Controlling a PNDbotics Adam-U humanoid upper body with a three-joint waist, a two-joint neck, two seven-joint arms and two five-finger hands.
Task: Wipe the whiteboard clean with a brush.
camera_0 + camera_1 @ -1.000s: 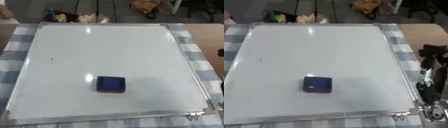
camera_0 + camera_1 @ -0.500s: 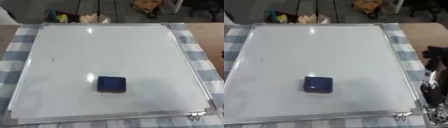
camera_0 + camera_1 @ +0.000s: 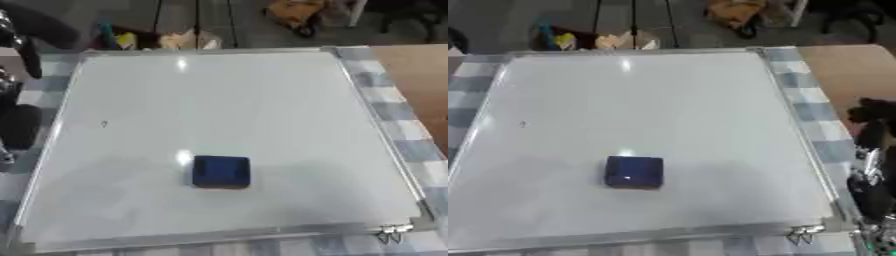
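Note:
A white whiteboard [image 3: 262, 100] in a silver frame lies flat on a blue-and-white checked cloth. A dark blue square brush [image 3: 220, 171] rests on its lower middle, with nothing touching it. One small dark mark [image 3: 103, 123] shows on the left part of the board. My left hand [image 3: 19, 125] shows as black shapes at the left edge, beside the board's frame and well away from the brush. At the right edge, outside the frame, my right hand [image 3: 872, 172] stands with its fingers up and relaxed, holding nothing.
A metal clip [image 3: 391, 235] sits at the board's lower right corner. Bare wooden table [image 3: 846, 70] shows to the right of the cloth. Beyond the far edge are floor clutter, tripod legs [image 3: 633, 22] and a brown bag [image 3: 293, 12].
My left hand has come into view at the left edge. The brush lies in the same spot on the board. The right hand has hardly moved.

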